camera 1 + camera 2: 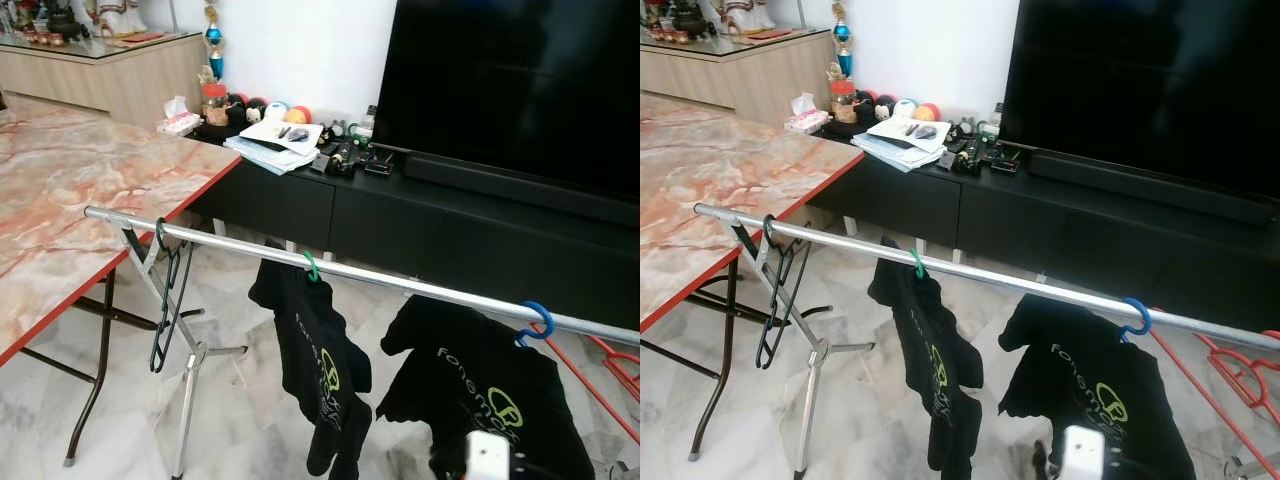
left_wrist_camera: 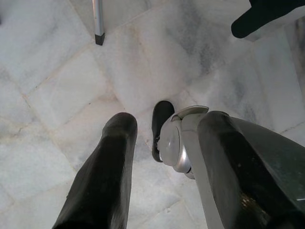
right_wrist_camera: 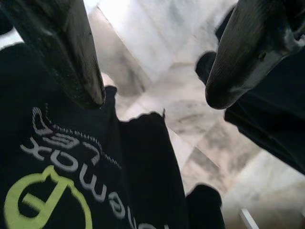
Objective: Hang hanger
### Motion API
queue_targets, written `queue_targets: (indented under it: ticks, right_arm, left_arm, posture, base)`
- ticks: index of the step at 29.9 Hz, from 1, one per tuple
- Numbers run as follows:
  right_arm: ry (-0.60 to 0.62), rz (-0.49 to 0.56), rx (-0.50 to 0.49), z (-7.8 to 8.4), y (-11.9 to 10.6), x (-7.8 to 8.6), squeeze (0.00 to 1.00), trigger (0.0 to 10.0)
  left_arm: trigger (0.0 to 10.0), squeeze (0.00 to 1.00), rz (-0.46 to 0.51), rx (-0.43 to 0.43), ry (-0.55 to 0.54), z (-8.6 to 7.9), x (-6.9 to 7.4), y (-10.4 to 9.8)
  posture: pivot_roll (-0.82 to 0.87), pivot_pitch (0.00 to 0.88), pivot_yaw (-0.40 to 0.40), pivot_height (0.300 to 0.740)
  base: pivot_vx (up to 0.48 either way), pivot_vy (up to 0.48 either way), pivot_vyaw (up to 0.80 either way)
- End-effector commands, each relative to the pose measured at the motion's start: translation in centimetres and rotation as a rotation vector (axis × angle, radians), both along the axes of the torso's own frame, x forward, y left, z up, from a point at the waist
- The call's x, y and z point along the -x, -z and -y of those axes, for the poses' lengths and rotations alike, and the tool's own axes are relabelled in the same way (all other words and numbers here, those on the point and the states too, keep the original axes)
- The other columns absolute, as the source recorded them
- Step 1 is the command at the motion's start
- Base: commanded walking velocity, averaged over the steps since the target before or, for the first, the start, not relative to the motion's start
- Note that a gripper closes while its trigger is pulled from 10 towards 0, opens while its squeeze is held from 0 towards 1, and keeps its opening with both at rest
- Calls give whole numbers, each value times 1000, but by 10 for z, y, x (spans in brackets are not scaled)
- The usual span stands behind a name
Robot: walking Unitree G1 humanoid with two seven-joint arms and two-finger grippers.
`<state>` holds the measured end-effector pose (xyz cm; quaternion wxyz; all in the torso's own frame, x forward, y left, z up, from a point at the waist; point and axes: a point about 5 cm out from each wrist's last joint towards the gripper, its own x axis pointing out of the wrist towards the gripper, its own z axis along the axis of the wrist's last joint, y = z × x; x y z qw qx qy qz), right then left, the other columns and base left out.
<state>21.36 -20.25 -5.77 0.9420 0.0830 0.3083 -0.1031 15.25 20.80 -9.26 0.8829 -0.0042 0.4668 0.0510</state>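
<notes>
A silver rail (image 1: 400,284) runs across in front of me. An empty black hanger (image 1: 165,295) hangs near its left end. A green hanger (image 1: 311,266) at mid-rail and a blue hanger (image 1: 535,321) further right each carry a black T-shirt (image 1: 320,365) with a green logo. My right gripper (image 3: 155,98) is open, with nothing between its fingers, in front of the lower part of the right T-shirt (image 3: 57,181). My left gripper (image 2: 167,119) is open too and hangs low over the marble floor (image 2: 57,86), holding nothing.
A marble-topped folding table (image 1: 70,190) stands on the left, beside the rack's legs (image 1: 185,400). Behind the rail is a black TV cabinet (image 1: 450,225) with a large TV (image 1: 520,80) and clutter. Red hangers (image 1: 600,375) hang at the right.
</notes>
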Motion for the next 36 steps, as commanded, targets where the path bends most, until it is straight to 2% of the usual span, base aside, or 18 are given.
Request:
queue_targets:
  ticks: [1,10,17,25,31,34,36]
  right_arm:
    - [-18,-3,-19,-2,0,-2,0,10000]
    - [-43,-28,-37,-12,3,1,0,10000]
    - [-51,11,-33,-17,2,1,0,10000]
    - [-33,174,6,-15,-17,-13,0,10000]
    - [51,324,103,1,-43,-10,0,10000]
    - [59,353,115,3,-49,-9,0,10000]
    - [90,388,146,8,-61,-7,0,10000]
  left_arm:
    - [10000,0,-9,-2,20,1,1,1]
    - [10000,0,-3,-6,11,-1,-1,0]
    - [10000,0,-6,1,2,0,1,1]
    - [10000,0,-11,-2,15,1,1,1]
    - [10000,0,-18,0,22,1,3,2]
    - [10000,0,-22,0,26,1,4,2]
    - [10000,0,-26,2,29,2,5,2]
  posture:
    - [149,0,-56,740]
    - [159,0,-60,740]
    - [157,0,-60,740]
    - [158,0,-67,740]
    - [154,0,-71,740]
    - [145,0,-71,740]
    - [142,0,-71,740]
  base:
    - [0,-386,0]
    - [0,-468,-140]
    - [0,0,-63]
    - [0,0,0]
    - [0,0,0]
    - [0,0,0]
    - [0,0,0]
